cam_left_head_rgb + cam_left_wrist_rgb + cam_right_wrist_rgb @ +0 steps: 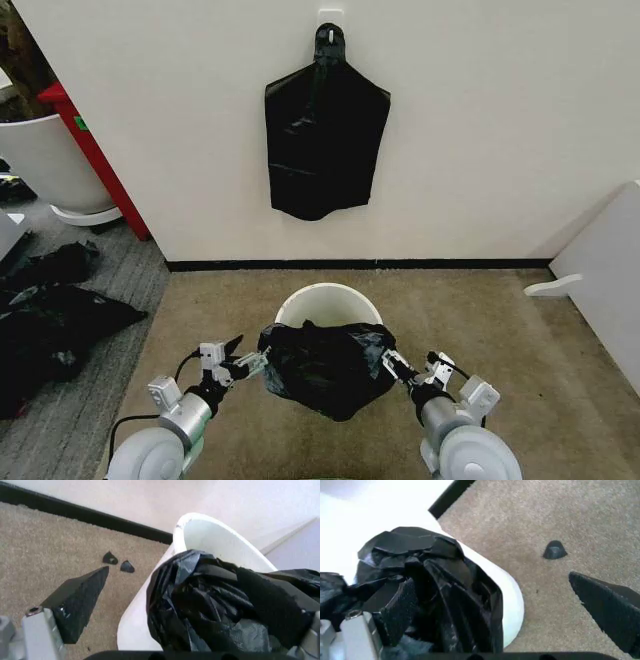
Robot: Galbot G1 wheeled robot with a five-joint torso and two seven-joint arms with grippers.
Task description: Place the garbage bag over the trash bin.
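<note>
A plain room corner with a cream wall and a carpet floor.

The wall (480, 120) is smooth and cream-white, with a black baseboard (360, 264) along its foot. A flat black sheaf of bags (325, 140) hangs on it from a small white hook (330, 17). The floor is beige carpet (480, 330), and on the left it changes to grey carpet (110, 330). There stand a red post (95, 160) and a large white tub (45, 165), with dull black heaps of plastic (50, 310) lying near. On the right, a white panel (605, 260) stands on a white foot. The light is soft and even.
</note>
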